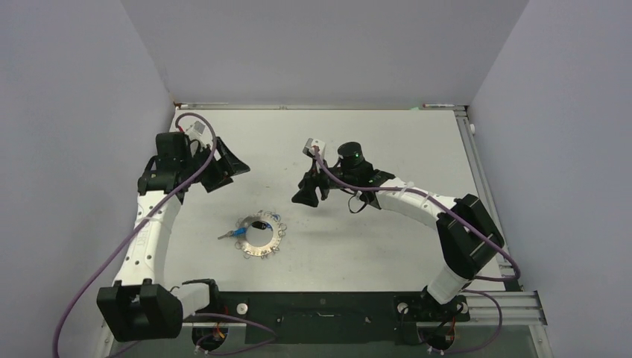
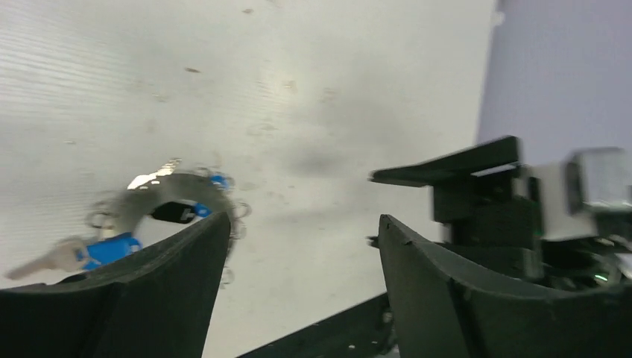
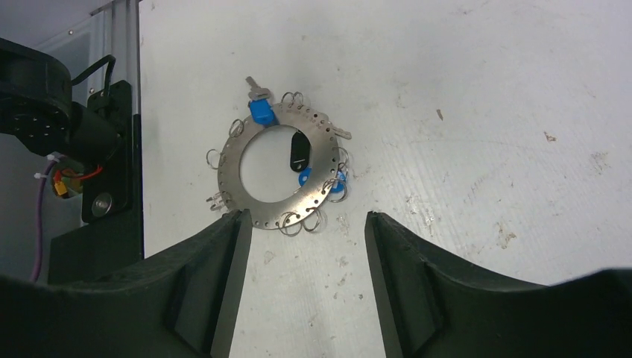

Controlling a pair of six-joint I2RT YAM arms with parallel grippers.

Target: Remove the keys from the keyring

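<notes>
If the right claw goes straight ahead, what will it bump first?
Probably the keyring, lying just ahead of the open right gripper; depth is unclear, so the table might come first.

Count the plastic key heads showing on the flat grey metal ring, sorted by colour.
Blue plastic key heads: 3
Black plastic key head: 1
Total: 4

grey keyring (image 3: 277, 168), blue keys (image 3: 260, 110), white table (image 3: 484, 89)
</notes>
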